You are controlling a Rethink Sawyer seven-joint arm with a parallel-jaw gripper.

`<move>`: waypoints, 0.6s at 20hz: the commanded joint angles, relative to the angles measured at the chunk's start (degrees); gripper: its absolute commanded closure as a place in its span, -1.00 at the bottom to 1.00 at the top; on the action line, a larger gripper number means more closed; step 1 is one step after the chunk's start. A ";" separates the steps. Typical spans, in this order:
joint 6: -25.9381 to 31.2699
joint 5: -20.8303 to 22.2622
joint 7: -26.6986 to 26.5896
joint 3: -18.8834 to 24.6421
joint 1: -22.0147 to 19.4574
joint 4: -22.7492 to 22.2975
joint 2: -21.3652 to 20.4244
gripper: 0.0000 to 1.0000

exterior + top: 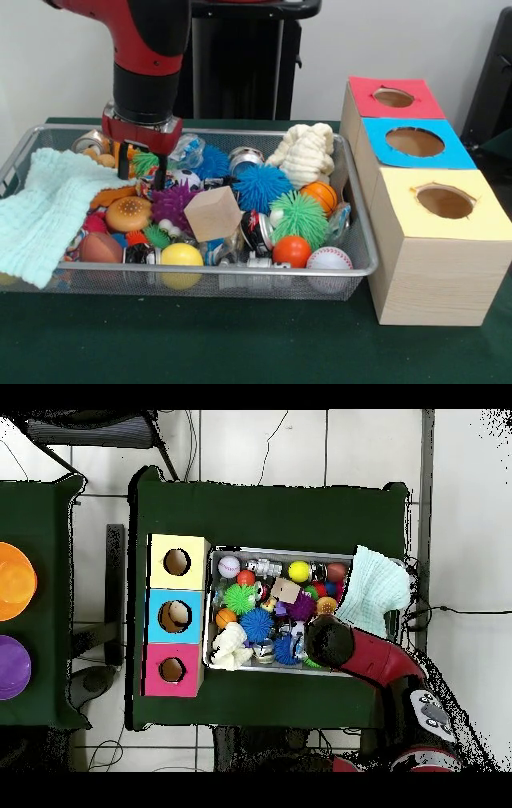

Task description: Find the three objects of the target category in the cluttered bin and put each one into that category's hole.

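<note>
The arm reached down into the far left part of the wire bin (356,268), with the gripper (142,170) lowered among the toys, its dark fingers (161,171) standing a little apart beside a green spiky ball (145,162) and touching the clutter; whether they held anything could not be told. A pale mint cloth (48,212) hung over the bin's left rim. The bin was packed: a wooden cube (213,214) near the middle, a blue spiky ball (260,186) behind it, a purple spiky ball (173,203) to its left, a larger green spiky ball (301,218) to its right, plus a yellow ball (182,255), a baseball (329,258), a small basketball (322,195), a burger toy (128,214) and a cream knotted rope toy (305,154). Right of the bin stood three wooden boxes, each with a round hole: the red-topped box (394,98) farthest, the blue-topped box (415,142) in the middle, the yellow-topped box (445,202) nearest (no writing or label could be read anywhere). All rested on a dark green table (240,344).
</note>
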State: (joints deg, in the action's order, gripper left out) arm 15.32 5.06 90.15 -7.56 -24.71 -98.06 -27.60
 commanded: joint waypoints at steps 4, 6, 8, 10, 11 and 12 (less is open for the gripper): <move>2.88 -1.52 7.93 7.87 -1.17 -4.38 3.85 -1.00; 2.08 -1.63 7.87 9.05 -2.06 -4.29 4.88 -1.00; 1.37 -2.24 8.37 10.17 -3.01 -4.88 5.39 -1.00; 0.81 -2.88 9.16 10.81 -3.66 -5.77 5.35 -1.00; 0.47 -2.78 9.20 10.85 -3.70 -5.76 5.52 -1.00; 0.58 -2.66 9.00 10.88 -3.81 -5.75 5.71 -1.00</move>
State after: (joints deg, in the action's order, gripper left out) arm 15.33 4.55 90.15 -4.87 -26.91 -98.19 -27.11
